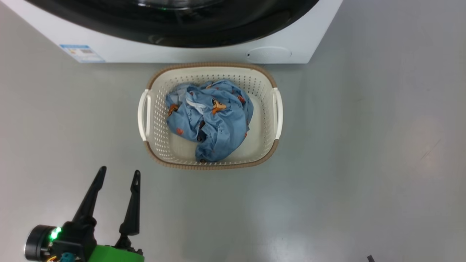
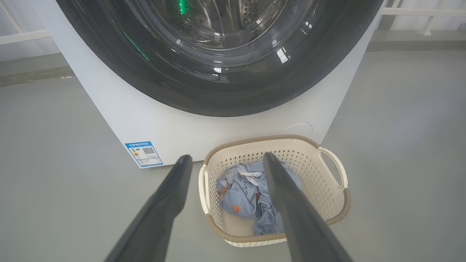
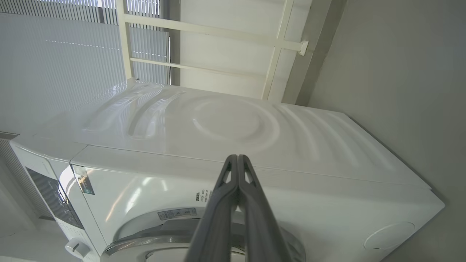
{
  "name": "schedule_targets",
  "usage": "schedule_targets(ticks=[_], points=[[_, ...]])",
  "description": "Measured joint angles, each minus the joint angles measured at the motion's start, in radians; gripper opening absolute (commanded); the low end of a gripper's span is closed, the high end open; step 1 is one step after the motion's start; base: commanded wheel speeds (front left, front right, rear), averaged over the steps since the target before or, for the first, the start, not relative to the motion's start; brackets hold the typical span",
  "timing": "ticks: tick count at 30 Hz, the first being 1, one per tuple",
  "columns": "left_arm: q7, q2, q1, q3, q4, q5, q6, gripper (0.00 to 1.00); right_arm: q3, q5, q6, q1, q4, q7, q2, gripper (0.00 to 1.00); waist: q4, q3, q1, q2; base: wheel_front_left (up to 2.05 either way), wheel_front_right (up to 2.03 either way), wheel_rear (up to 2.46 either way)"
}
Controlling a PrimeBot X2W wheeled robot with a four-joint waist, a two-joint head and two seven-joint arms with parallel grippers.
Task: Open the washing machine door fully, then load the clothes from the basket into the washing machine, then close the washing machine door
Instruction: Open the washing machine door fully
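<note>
The washing machine (image 1: 204, 51) stands at the top of the head view, and its glossy black door (image 1: 174, 25) lies flush against the front. Through the door's glass (image 2: 218, 32) the steel drum shows. The cream basket (image 1: 210, 67) sits on the floor just before the machine and holds the light blue clothes (image 1: 211, 118) in a bundle. My left gripper (image 1: 120, 170) hovers open and empty, nearer me and to the left of the basket. Its fingers (image 2: 174, 189) point nearly level toward the machine's front. My right gripper (image 3: 237, 157) is shut and empty, facing the machine's white side (image 3: 225, 123).
Grey floor (image 1: 364, 145) spreads on all sides of the basket. A blue label (image 1: 82, 52) and a round cover (image 1: 269, 54) sit low on the machine's front. A white frame (image 3: 276, 47) and blinds (image 3: 54, 54) stand behind the machine.
</note>
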Motion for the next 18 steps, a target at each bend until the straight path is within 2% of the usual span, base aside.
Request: schedule_targets(ticks=[5,18], points=[[0.000,-0.002,0.000,-0.007,-0.001,0.004,0.003,1.00,0.035,-0.053,0.000,-0.091,-0.001,0.022,-0.002,0.00,0.024,0.041,0.0000,0.0000,0.00,0.00,0.00],[0.000,-0.003,0.005,-0.023,-0.024,-0.012,0.028,1.00,0.147,-0.082,0.000,-0.281,-0.029,0.103,-0.019,0.00,0.086,0.124,0.0000,0.0000,0.00,0.00,0.00]])
